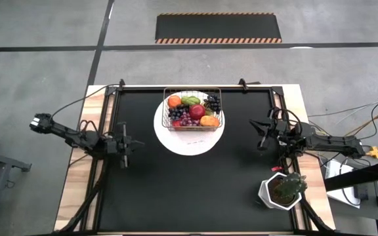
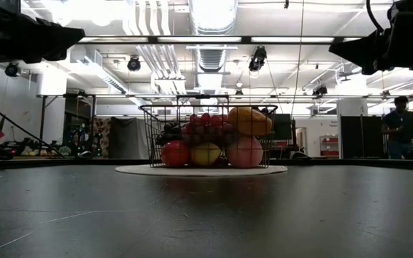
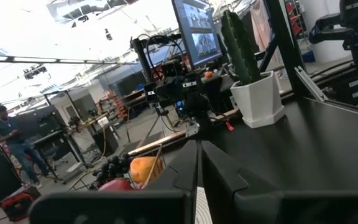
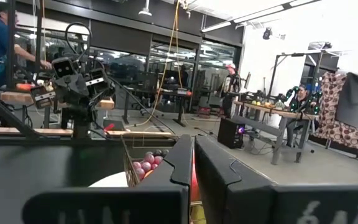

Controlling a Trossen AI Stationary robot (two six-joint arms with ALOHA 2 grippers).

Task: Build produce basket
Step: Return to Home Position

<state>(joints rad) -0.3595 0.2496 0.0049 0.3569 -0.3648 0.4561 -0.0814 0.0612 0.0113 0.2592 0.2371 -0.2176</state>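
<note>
While both claws hang empty with fingers pressed nearly together, the left gripper (image 1: 125, 145) and right gripper (image 1: 262, 134) flank the basket (image 1: 192, 89) at roughly equal range. It sits between them toward the table's far edge on a white plate (image 1: 189, 141), long axis running side to side. It is heaped with produce (image 1: 197, 111): oranges, a red apple, dark grapes.

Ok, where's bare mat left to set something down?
Bare: the mat's half opposite the basket, from left gripper to plant pot, and the strips between plate and left gripper, plate and right gripper. Crowded: the basket, packed with produce.
</note>
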